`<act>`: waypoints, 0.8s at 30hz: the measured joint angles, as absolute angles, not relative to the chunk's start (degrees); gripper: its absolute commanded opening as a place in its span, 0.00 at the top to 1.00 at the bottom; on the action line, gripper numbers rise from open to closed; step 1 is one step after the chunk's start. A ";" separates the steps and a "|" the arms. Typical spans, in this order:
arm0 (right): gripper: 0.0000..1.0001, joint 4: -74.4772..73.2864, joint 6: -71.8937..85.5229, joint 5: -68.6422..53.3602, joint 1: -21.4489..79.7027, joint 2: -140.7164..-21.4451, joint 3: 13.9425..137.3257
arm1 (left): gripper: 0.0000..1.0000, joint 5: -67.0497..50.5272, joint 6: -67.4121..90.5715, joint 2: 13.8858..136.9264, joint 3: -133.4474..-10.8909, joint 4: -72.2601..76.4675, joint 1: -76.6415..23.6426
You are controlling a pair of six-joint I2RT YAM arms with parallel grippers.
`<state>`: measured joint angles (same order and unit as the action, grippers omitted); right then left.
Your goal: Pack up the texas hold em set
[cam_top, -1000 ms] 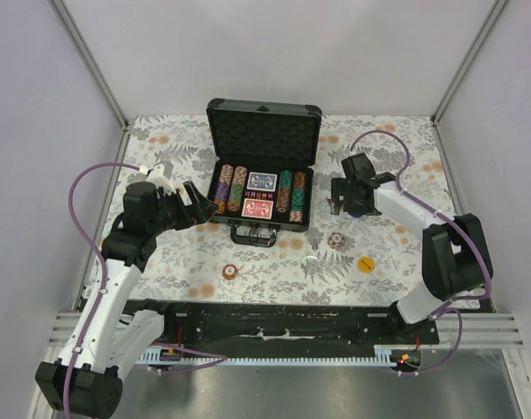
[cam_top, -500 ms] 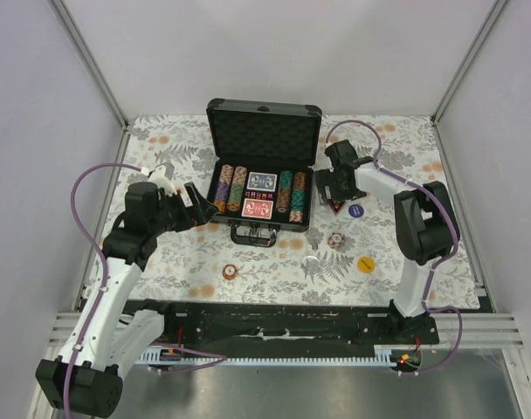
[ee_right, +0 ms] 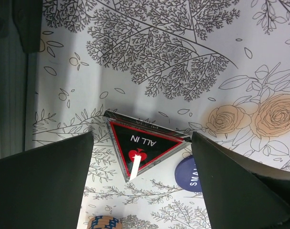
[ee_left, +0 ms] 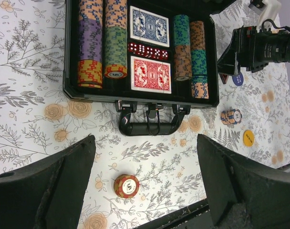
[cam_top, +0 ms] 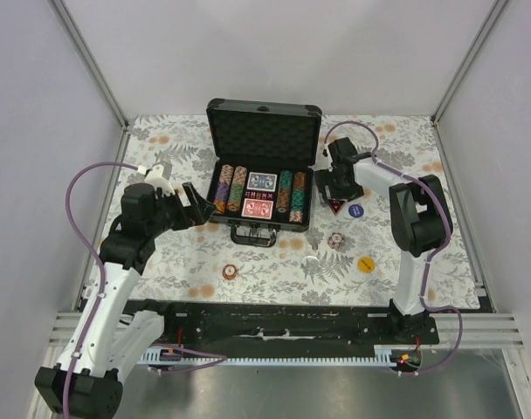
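The black case (cam_top: 264,170) stands open at the table's middle back, lid up, with rows of striped chips (ee_left: 103,40), a blue deck (ee_left: 149,26), a red deck (ee_left: 150,75) and red dice inside. My right gripper (cam_top: 337,188) is open, its jaws on either side of the black and red triangular "ALL IN" button (ee_right: 144,147) lying right of the case. A blue round button (ee_right: 189,175) lies beside it. My left gripper (cam_top: 198,202) is open and empty, left of the case, above a red chip stack (ee_left: 126,185).
A blue and orange chip stack (cam_top: 335,240), a yellow round button (cam_top: 365,264) and a pale round button (cam_top: 312,263) lie in front of the case on the right. The case handle (ee_left: 152,122) points to the near edge. Walls close the sides.
My right gripper has moved left and back, and down to the triangular button by the case. The left arm has hardly moved.
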<state>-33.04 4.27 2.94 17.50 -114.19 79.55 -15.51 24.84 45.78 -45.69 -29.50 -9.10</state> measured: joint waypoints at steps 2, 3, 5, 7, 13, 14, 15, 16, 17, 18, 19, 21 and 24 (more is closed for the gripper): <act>0.12 -33.19 4.43 2.76 17.26 -114.28 79.68 | 0.07 -15.07 24.64 45.17 -45.69 -29.34 -9.10; 0.15 -33.26 4.47 2.76 17.17 -114.30 79.68 | 0.07 -15.05 24.53 44.93 -45.69 -29.26 -9.10; 0.19 -33.41 4.49 2.76 17.08 -114.39 79.81 | 0.07 -15.00 24.36 44.64 -45.69 -28.95 -9.13; 0.24 -33.52 4.62 2.76 17.02 -114.45 79.92 | 0.08 -14.94 24.34 44.58 -45.69 -28.86 -9.10; 0.36 -33.78 5.21 2.85 16.99 -114.45 79.94 | 0.07 -14.55 24.32 44.31 -45.69 -28.80 -9.10; 0.37 -33.80 5.56 2.94 16.99 -114.45 79.94 | 0.07 -14.41 24.32 44.25 -45.69 -28.80 -9.10; 0.37 -33.80 5.96 3.16 17.02 -114.45 79.94 | 0.07 -14.31 24.32 44.18 -45.69 -28.80 -9.13; 0.37 -33.82 6.35 3.42 17.04 -114.41 79.94 | 0.07 -14.06 24.32 44.10 -45.69 -28.80 -9.13; 0.38 -33.89 6.68 3.53 17.08 -114.34 79.94 | 0.07 -13.98 24.34 44.07 -45.69 -28.80 -9.10; 0.38 -33.98 7.16 3.75 17.08 -114.26 79.92 | 0.08 -13.82 24.32 44.07 -45.69 -28.80 -9.10; 0.38 -34.02 7.55 4.03 17.15 -114.08 79.88 | 0.07 -13.74 24.34 44.07 -45.69 -28.80 -9.13; 0.38 -34.17 8.60 4.73 17.37 -113.14 79.37 | 0.08 -13.63 24.32 44.07 -45.69 -28.80 -9.13; 0.38 -35.22 10.59 5.28 17.54 -108.88 78.00 | 0.07 -13.61 24.32 43.79 -45.67 -28.82 -9.13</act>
<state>-35.22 10.59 5.28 17.54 -108.88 78.00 -13.61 24.32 43.79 -45.67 -28.82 -9.13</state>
